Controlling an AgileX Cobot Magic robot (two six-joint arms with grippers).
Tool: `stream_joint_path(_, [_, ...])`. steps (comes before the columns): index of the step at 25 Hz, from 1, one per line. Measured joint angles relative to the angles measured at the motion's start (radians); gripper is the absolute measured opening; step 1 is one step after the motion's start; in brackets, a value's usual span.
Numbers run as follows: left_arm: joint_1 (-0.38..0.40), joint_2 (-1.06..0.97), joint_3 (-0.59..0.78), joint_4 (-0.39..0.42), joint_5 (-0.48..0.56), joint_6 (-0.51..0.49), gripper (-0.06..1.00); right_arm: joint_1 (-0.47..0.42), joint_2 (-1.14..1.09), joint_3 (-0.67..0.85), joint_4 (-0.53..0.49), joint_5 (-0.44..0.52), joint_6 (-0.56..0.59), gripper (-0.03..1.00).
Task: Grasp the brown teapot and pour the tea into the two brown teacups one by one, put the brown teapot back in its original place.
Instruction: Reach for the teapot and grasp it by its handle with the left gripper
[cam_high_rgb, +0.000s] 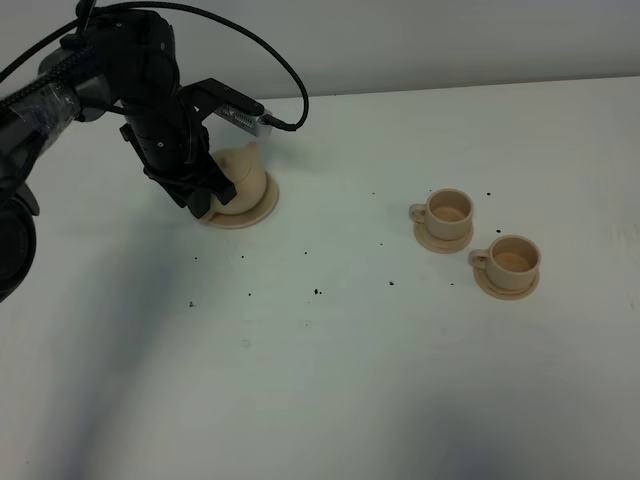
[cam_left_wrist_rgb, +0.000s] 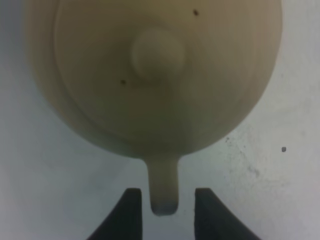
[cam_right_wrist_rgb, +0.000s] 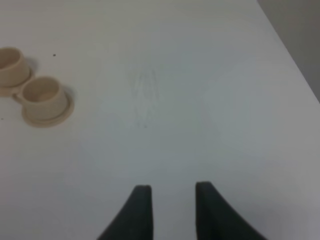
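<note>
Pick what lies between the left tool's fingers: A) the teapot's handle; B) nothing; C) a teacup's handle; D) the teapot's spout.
A: the left wrist view shows the handle of the teapot between the fingers of the left tool, with a gap on each side.

no readable text, label or number shows anywhere.
</note>
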Motion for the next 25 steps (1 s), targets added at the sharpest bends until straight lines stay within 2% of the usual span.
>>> stream_joint_path(15, [0.000, 0.000, 0.000, 0.004, -0.055, -0.002, 0.30, 0.000, 0.000, 0.000, 0.000, 0.000, 0.000, 0.24])
stream_joint_path(25, [0.000, 0.025, 0.000, -0.006, -0.056, -0.002, 0.25, 0.000, 0.000, 0.000, 0.000, 0.000, 0.000, 0.24])
